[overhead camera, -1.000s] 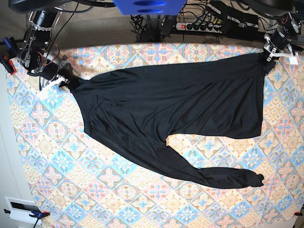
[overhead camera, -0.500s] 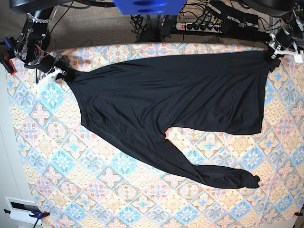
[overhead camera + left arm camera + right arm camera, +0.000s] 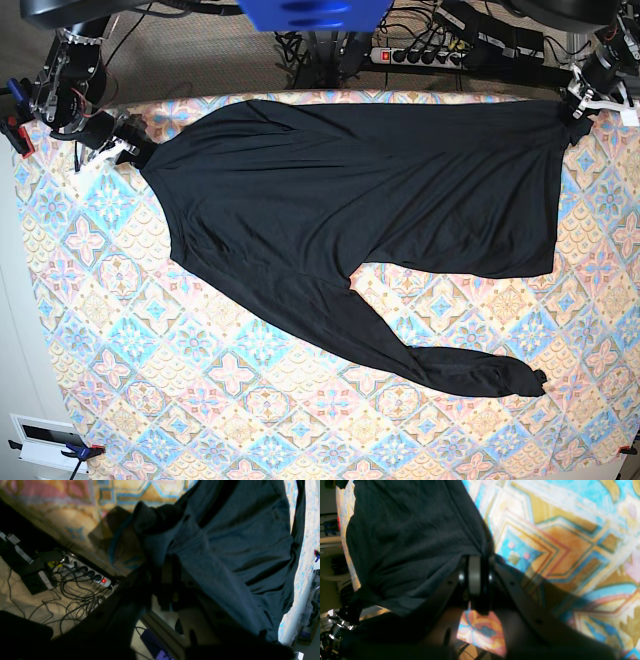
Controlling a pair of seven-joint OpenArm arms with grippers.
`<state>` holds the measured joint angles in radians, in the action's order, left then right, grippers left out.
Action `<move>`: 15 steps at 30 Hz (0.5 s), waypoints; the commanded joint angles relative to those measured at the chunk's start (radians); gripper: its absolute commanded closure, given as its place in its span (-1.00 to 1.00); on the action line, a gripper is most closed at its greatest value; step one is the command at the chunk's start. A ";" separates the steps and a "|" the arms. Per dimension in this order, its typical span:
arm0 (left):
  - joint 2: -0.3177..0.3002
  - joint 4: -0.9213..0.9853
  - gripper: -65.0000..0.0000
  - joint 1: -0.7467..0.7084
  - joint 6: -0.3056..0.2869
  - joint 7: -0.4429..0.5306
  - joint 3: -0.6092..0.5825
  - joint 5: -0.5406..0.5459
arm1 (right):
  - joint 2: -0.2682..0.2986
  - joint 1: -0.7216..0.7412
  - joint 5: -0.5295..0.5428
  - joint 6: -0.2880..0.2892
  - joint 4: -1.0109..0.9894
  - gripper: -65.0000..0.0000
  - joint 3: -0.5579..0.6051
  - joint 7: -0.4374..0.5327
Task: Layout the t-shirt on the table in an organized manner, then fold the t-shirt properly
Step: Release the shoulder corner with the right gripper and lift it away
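The black t-shirt (image 3: 370, 190) lies stretched wide across the far half of the table (image 3: 130, 330), one long sleeve (image 3: 420, 355) trailing toward the front right. My right gripper (image 3: 125, 153) is shut on the shirt's far-left corner; in the right wrist view its fingers (image 3: 476, 580) pinch the black fabric (image 3: 407, 542). At the far-right corner my left gripper (image 3: 580, 108) is shut on the shirt. In the left wrist view the dark cloth (image 3: 237, 542) hangs from that grip over the table's back edge.
A power strip (image 3: 420, 55) with cables lies on the floor behind the table. Clamps (image 3: 15, 125) hold the cloth at the left edge. A white box (image 3: 45, 442) sits off the front-left corner. The patterned table front (image 3: 250, 420) is bare.
Both grippers have pulled the shirt's corners back and outward. The top edge now lies taut near the table's far edge, and the body is flatter and wider.
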<state>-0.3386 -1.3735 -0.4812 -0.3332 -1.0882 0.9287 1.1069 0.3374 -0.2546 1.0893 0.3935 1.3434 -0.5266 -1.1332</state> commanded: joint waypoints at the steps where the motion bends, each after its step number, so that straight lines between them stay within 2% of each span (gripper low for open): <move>1: -0.026 -0.016 1.00 0.003 -0.001 0.019 0.013 0.014 | 0.021 -0.002 -0.034 -0.008 0.009 1.00 -0.008 -0.003; 5: -0.026 -0.016 1.00 0.012 0.001 0.018 0.010 0.014 | 0.021 0.001 -0.034 -0.008 0.011 0.89 -0.008 -0.003; 7: -0.024 -0.016 1.00 0.012 0.001 0.018 0.010 0.014 | 0.019 0.001 -0.033 -0.008 0.011 0.77 -0.008 -0.003; 12: -0.024 -0.016 0.86 0.012 0.001 0.018 0.008 0.014 | 0.019 -0.001 -0.030 -0.008 0.026 0.50 -0.011 -0.003; 15: -0.023 -0.016 0.84 0.012 0.001 0.018 0.008 0.014 | 0.019 -0.005 -0.030 -0.008 0.090 0.35 -0.059 -0.008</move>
<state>-0.3382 -1.3735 -0.4633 -0.3298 -1.0855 0.9283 1.1053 0.3325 -0.2577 1.0454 0.3840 1.4204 -0.5720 -1.1507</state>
